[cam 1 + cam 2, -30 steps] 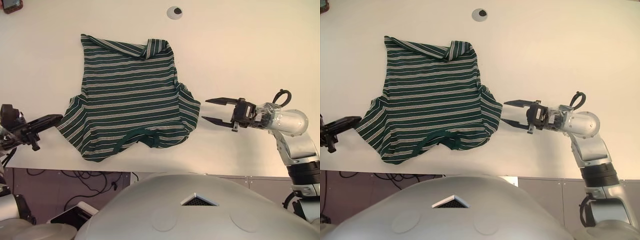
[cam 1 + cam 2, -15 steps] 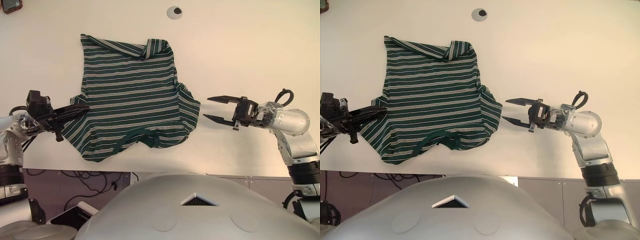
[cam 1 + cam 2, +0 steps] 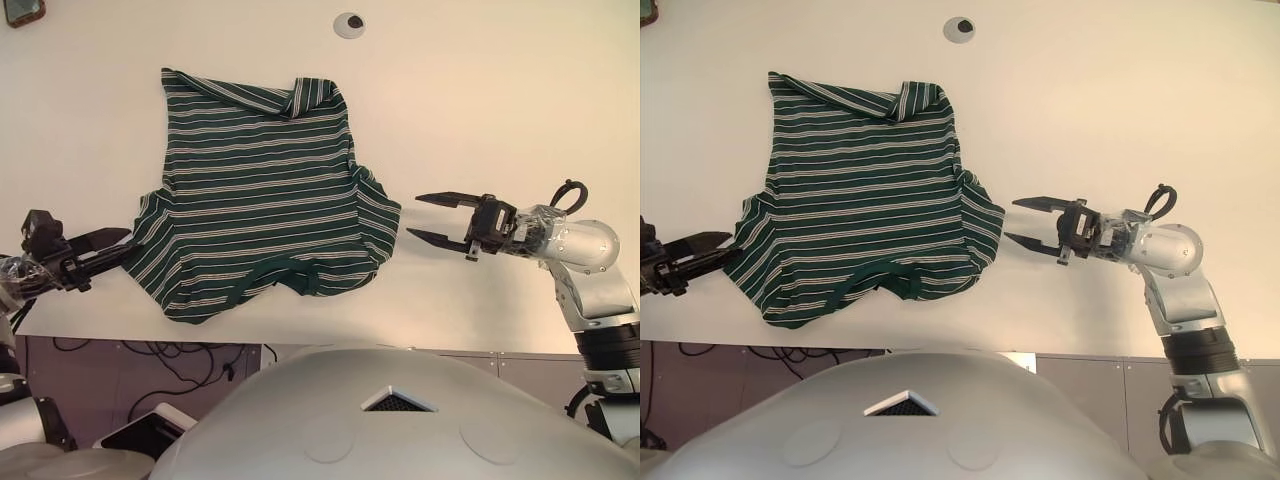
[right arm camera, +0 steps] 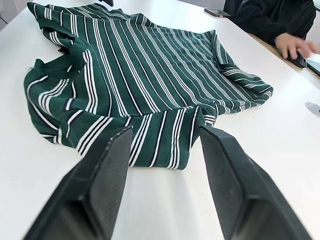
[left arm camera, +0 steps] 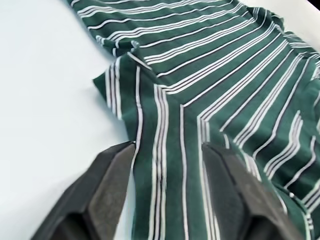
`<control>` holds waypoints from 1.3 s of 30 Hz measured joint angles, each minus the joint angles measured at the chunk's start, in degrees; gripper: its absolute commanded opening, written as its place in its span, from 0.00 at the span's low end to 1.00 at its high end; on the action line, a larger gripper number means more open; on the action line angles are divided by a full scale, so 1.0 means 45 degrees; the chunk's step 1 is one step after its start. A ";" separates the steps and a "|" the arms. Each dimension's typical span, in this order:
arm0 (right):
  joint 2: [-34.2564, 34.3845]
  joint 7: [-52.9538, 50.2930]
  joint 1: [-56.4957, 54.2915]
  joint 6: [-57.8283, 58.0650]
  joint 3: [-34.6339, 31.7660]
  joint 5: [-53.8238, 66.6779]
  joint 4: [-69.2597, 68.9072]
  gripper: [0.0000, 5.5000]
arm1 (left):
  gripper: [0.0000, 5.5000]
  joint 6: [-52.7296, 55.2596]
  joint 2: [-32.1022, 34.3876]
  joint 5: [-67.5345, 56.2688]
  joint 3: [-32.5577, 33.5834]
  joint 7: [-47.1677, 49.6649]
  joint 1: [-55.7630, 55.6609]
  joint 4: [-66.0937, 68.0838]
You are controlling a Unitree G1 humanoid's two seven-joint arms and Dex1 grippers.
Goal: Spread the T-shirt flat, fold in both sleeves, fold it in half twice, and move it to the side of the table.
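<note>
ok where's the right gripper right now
In the head views the right gripper is open over the table on the robot's right, just clear of the T-shirt's right sleeve edge.

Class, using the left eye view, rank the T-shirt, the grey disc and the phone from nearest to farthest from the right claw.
1. T-shirt, just left of the right claw.
2. grey disc, far edge, middle.
3. phone, far left corner.

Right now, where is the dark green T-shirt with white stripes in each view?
Left eye view: dark green striped T-shirt left of centre.
Right eye view: left of centre.
Left wrist view: ahead of left gripper.
Right wrist view: ahead of right gripper.
Shared landmark: white table.
</note>
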 measured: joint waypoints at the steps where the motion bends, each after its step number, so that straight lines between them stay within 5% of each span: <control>1: -0.0001 0.0000 0.0004 0.0000 -0.0001 0.0001 0.0000 0.44 | 0.51 -0.0107 0.0001 0.0130 -0.0001 -0.0008 -0.0116 0.0327; 8: -0.0006 0.0005 0.0074 0.0000 -0.0004 0.0005 -0.0019 0.44 | 0.51 -0.0953 0.0220 0.0659 -0.0005 -0.0189 -0.0482 0.2036; 26: -0.0009 0.0016 0.0113 0.0002 -0.0107 0.0039 -0.0062 0.44 | 0.00 -0.2583 0.0536 0.1202 -0.0849 -0.0945 -0.1335 0.4046; 39: -0.0004 0.0017 0.0075 0.0002 -0.0130 0.0062 -0.0048 0.44 | 0.00 -0.1504 0.0007 -0.0784 -0.0819 -0.1650 -0.1243 0.3074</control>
